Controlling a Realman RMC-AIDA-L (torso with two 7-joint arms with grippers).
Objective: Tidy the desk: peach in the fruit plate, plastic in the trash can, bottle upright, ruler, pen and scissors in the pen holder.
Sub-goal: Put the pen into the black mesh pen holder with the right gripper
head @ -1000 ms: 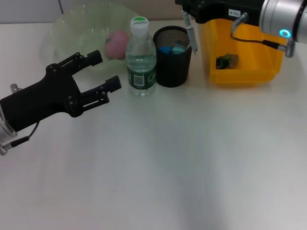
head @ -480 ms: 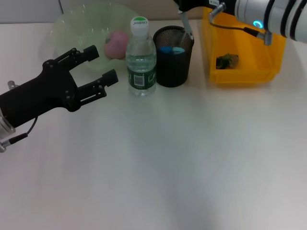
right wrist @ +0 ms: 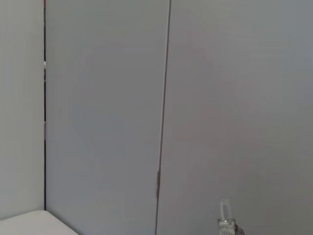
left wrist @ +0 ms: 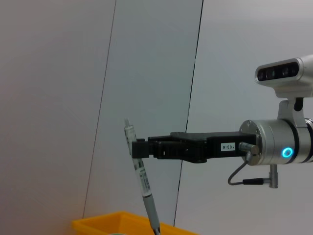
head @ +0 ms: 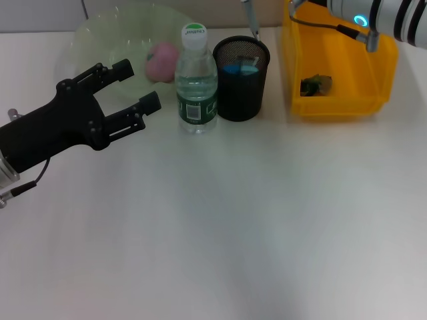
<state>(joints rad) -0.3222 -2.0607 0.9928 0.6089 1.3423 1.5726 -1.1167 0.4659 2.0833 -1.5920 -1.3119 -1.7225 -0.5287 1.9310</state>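
My right gripper [left wrist: 138, 148] shows in the left wrist view, shut on the pen [left wrist: 143, 182], which hangs tilted with its tip down. In the head view the pen [head: 250, 18] hangs just above the black mesh pen holder [head: 240, 87], which has blue items inside. The bottle [head: 196, 80] stands upright beside the holder. A pink peach [head: 162, 60] lies in the translucent fruit plate [head: 100, 37]. A piece of plastic [head: 315, 85] lies in the yellow trash can [head: 347, 100]. Left of the bottle hovers my left gripper [head: 138, 85], open and empty.
The right arm [head: 373, 13] reaches in over the trash can from the top right. The trash can's rim [left wrist: 122, 223] shows under the pen in the left wrist view. A grey panelled wall stands behind the desk.
The right gripper has carried the pen leftward and higher, so only the pen's lower part shows above the holder. The left gripper has drifted slightly back and left.
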